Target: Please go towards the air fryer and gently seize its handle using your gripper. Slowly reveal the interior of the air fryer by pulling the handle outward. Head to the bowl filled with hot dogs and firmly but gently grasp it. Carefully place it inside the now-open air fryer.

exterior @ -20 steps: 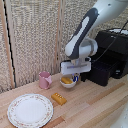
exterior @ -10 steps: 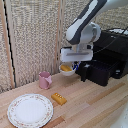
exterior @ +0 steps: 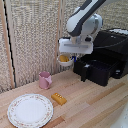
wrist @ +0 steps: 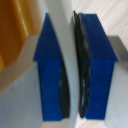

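The cream-white bowl (exterior: 63, 60) hangs in the air above the table, with yellow-orange hot dogs (exterior: 64, 58) showing inside. My gripper (exterior: 70, 56) is shut on its rim. In the wrist view the two dark-blue fingers (wrist: 50, 75) clamp the bowl's thin pale wall (wrist: 70, 55), and the hot dogs (wrist: 12, 30) show beside them. The black air fryer (exterior: 114, 42) stands at the exterior view's right with its drawer (exterior: 102, 71) pulled out. The handle (exterior: 84, 73) faces the bowl, which is a short way from the drawer and higher than it.
A pink mug (exterior: 45, 80) stands on the wooden table (exterior: 95, 105) below the bowl, toward the exterior view's left. A large floral-rimmed plate (exterior: 30, 110) and a yellow-orange block (exterior: 59, 98) lie nearer the front. A woven screen (exterior: 30, 35) closes off the back.
The gripper has lifted the bowl off the table and carried it up.
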Robot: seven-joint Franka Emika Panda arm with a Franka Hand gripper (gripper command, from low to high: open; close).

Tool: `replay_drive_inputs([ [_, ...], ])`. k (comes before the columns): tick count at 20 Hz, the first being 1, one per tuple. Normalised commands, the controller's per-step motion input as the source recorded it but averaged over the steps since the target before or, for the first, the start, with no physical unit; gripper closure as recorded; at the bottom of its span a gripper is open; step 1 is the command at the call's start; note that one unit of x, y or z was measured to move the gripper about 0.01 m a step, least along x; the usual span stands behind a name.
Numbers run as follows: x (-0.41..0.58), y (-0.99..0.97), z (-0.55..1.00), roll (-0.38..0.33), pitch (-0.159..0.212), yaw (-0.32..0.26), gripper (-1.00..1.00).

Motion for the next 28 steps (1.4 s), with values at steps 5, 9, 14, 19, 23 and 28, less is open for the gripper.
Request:
replay_drive_inputs([
  [5,0.197,-0.98,0.61,0.105,0.0,-0.004,1.0],
  [9,0.184,-0.89,0.43,0.106,-0.012,-0.029,1.0],
  [14,0.161,-0.64,0.21,0.052,-0.042,-0.156,1.0],
  [19,0.183,-0.55,0.09,0.017,-0.065,-0.217,1.0],
  [23,0.172,-0.56,0.05,0.006,-0.053,-0.222,1.0],
  [28,0.01,-0.74,0.02,0.0,0.013,-0.172,1.0],
])
